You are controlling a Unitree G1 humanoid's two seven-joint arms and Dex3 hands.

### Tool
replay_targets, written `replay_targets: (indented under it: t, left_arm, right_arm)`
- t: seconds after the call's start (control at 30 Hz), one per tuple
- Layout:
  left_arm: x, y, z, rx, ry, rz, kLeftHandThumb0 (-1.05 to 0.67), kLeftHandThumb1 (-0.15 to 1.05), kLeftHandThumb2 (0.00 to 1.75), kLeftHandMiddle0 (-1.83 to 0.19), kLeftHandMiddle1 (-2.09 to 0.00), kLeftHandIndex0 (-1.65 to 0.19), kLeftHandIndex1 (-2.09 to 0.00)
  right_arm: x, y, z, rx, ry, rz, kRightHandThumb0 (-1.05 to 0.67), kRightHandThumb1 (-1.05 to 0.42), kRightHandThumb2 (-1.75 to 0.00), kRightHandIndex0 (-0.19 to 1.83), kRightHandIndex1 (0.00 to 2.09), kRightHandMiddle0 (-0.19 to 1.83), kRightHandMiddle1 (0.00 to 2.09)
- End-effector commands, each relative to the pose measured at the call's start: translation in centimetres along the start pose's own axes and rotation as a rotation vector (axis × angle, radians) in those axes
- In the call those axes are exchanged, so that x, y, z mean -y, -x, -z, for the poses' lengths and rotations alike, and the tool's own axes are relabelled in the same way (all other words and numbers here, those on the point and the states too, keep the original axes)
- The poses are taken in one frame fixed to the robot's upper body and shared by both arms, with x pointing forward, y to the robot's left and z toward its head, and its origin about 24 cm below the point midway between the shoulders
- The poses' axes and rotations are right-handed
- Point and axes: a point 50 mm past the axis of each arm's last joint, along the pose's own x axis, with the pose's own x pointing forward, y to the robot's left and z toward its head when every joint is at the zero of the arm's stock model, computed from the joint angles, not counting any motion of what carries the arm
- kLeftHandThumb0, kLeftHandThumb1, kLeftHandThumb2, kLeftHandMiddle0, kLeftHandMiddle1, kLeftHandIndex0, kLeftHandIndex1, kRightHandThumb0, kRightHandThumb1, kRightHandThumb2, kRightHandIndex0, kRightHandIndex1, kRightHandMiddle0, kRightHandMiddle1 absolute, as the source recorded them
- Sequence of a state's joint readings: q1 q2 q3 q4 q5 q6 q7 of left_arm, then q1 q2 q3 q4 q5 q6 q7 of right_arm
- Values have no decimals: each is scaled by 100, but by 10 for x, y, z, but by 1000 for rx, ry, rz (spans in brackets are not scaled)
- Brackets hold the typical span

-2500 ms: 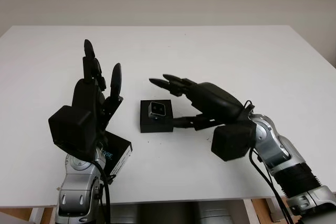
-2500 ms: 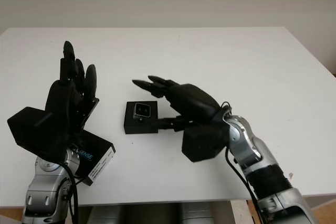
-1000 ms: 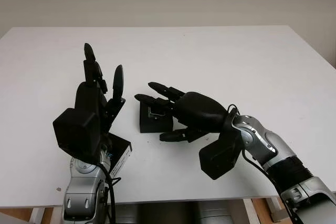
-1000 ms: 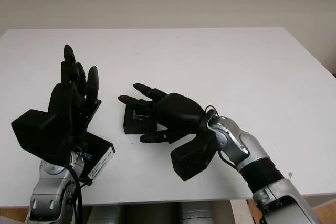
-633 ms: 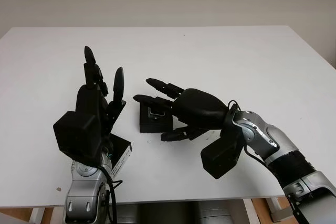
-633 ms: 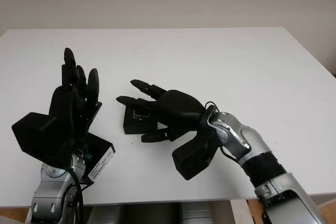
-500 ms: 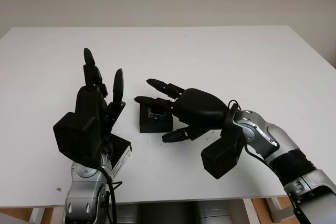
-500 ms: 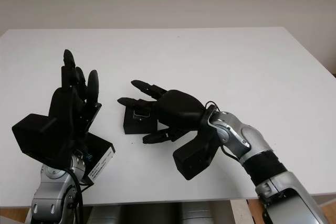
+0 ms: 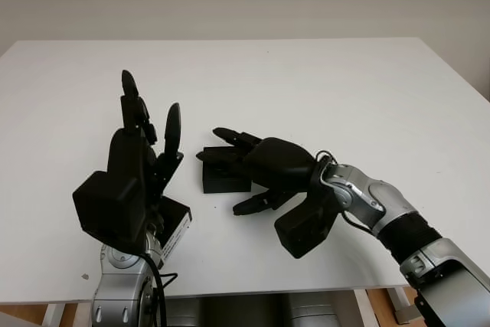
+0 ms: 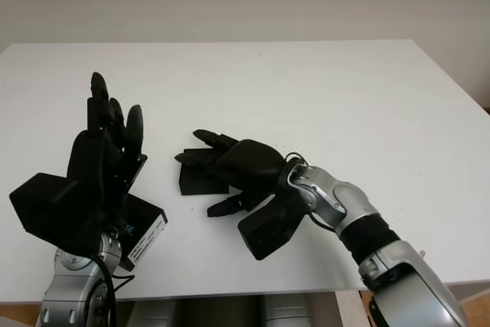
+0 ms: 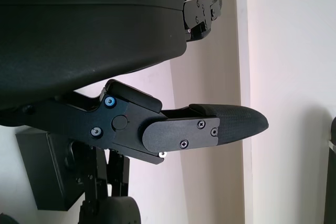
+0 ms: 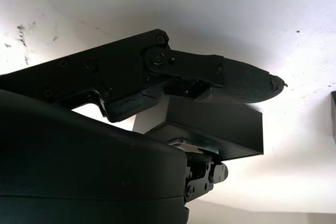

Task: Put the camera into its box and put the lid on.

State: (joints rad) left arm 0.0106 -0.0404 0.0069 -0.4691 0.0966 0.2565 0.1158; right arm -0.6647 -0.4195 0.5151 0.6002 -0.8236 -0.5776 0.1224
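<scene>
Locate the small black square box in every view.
Left eye: small black box at centre, partly under the right hand.
Right eye: left of centre, under the same hand.
Left wrist: probably the dark block past the left hand.
Right wrist: against the hand's shell.
Shared landmark: the right hand.

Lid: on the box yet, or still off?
Off. The lid lies on the table beneath the raised, open left hand, apart from the box, which the right hand covers.

Head stereo pair overlooks the table (image 9: 344, 82); wrist cameras sit close behind fingers (image 11: 210, 124).
</scene>
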Motion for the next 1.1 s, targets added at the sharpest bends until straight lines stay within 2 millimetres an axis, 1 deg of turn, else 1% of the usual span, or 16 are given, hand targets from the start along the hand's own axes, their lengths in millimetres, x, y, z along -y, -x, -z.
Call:
replay_targets:
  t: [0.0,0.2,0.3,0.4,0.47,0.53,0.63,0.73,0.83,0.93,1.07]
  left_arm:
    - [1,3,-4,17,3,6,-78,105,51,19,0,19,-1]
    - [1,7,-6,13,11,-3,-78,105,50,19,0,19,-1]
    - [0,6,-6,4,7,-9,-80,105,48,19,-2,18,-2]
    - [-2,5,-4,3,5,-7,-79,105,50,19,-1,19,-2]
    - [-4,3,-6,8,-4,-13,-80,105,49,19,-2,18,-2]
    - [-5,2,-8,17,-15,-15,-81,105,49,19,-3,18,-3]
    - [-9,0,-12,72,-75,4,-81,105,54,19,-1,19,-1]
    - [-15,0,-18,108,-98,21,-82,105,55,19,-1,19,0]
    - [-21,0,-30,152,-144,69,-84,105,52,19,0,19,0]
    - [-29,0,-38,175,-204,97,-86,105,52,19,0,19,0]
    - [-41,0,-50,188,-292,155,-86,105,53,19,0,19,0]
  right_arm:
    - [-4,-4,1,-15,-10,-26,-88,-105,-59,-10,6,18,8]
    - [-7,-8,1,-15,-45,-44,-89,-105,-63,-11,5,18,7]
    - [-8,-10,1,-15,-70,-65,-90,-105,-65,-15,4,10,3]
    - [-4,-10,2,-7,-122,-41,-90,-105,-66,-18,3,-5,0]
    - [8,-8,4,-1,-189,21,-90,-105,-66,-19,3,-13,1]
    - [22,-5,7,5,-258,83,-90,-105,-65,-19,2,-16,1]
    - [47,4,11,20,-357,186,-88,-105,-65,-19,1,-18,2]
    - [71,19,17,36,-481,281,-86,-105,-64,-19,0,-19,1]
    - [95,39,24,33,-571,351,-86,-105,-66,-19,0,-19,0]
    - [103,50,26,9,-628,375,-86,-105,-66,-19,0,-19,0]
    - [106,61,34,-33,-644,409,-86,-105,-67,-19,0,-19,1]
